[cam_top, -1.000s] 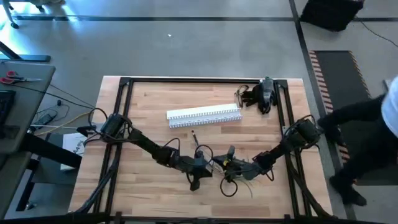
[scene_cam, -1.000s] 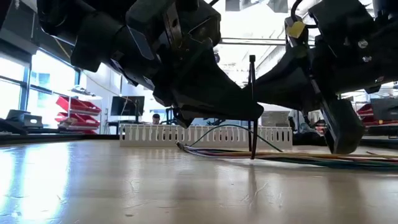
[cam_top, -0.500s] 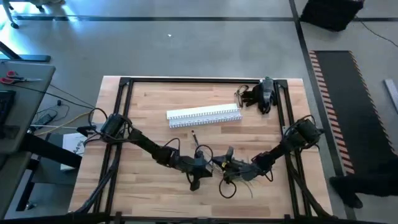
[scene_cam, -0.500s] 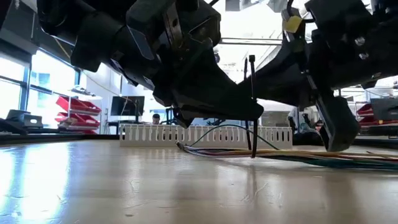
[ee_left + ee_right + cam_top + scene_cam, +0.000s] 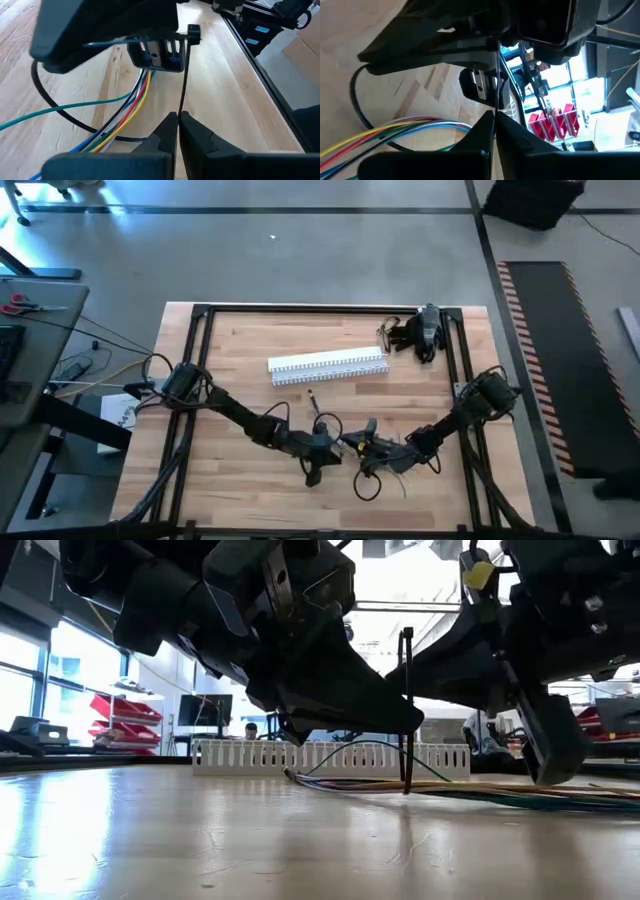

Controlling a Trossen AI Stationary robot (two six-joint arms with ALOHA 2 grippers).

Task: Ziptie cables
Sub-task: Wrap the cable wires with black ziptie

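Black zip tie (image 5: pixel 183 80) pinched above cables (image 5: pixel 131 107) (upright in low view)

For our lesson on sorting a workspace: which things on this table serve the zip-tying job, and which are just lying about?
In use:
- cables, coloured bundle lying on the table
- black zip tie, standing upright, pinched by both tools
- left tool, shut on the tie
- right tool, shut on the tie

Lying about:
- white slotted channel, farther back
- dark clutter by the far right corner
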